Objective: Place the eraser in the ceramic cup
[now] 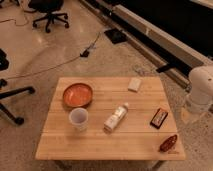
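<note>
1. Eraser (134,84): small, pale and blocky. Lay flat on the wooden surface (100,145), close to the far edge and right of the middle. Touched by nothing.
2. Ceramic cup (78,119): plain and white. Stood upright with its mouth up on the left half of the surface, toward the near side. Sat well apart from the eraser, diagonally across the boards.
3. Orange-red bowl (77,94): wider than the cup. Rested just behind it, toward the far left corner.
4. Small bottle (115,117): lay on its side near the middle of the surface, pale cap pointing toward the far right. Positioned between the cup and a dark rectangular packet (159,118).
5. Dark packet: lay flat near the right edge. Nearer the front right corner, a red-brown oblong object (168,143), too indistinct to name.
6. Pincer (192,114): hung at the lower end of the white arm (202,87), off the right side of the surface and over the floor. Roughly level with the dark packet and well apart from the eraser. Spread or pressed together: could not be told.
7. Beyond the surface: a black office chair (47,12) on the speckled floor, and a dark cable (65,62) trailing across it.
</note>
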`<state>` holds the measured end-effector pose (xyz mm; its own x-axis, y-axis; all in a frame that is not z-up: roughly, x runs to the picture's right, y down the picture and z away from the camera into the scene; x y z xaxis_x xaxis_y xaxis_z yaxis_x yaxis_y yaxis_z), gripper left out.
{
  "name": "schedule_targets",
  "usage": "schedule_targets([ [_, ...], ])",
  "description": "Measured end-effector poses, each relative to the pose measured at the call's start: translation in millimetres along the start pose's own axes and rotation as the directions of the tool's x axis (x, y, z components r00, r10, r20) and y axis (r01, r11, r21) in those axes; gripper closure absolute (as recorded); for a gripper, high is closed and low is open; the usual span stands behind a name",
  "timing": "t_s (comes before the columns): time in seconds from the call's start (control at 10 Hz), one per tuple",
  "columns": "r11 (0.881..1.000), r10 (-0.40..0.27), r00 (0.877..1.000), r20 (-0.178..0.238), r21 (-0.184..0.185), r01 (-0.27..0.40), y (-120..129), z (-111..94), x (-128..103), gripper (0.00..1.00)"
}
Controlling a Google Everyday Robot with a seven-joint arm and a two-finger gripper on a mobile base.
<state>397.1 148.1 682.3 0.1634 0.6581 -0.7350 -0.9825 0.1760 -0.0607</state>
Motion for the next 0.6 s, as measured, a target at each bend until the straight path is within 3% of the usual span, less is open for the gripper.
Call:
schedule_targets([
  [0.6, 1.0, -0.029, 0.999, -0.021, 0.007, 0.029, 9.2, 10.3, 1.7, 0.6],
])
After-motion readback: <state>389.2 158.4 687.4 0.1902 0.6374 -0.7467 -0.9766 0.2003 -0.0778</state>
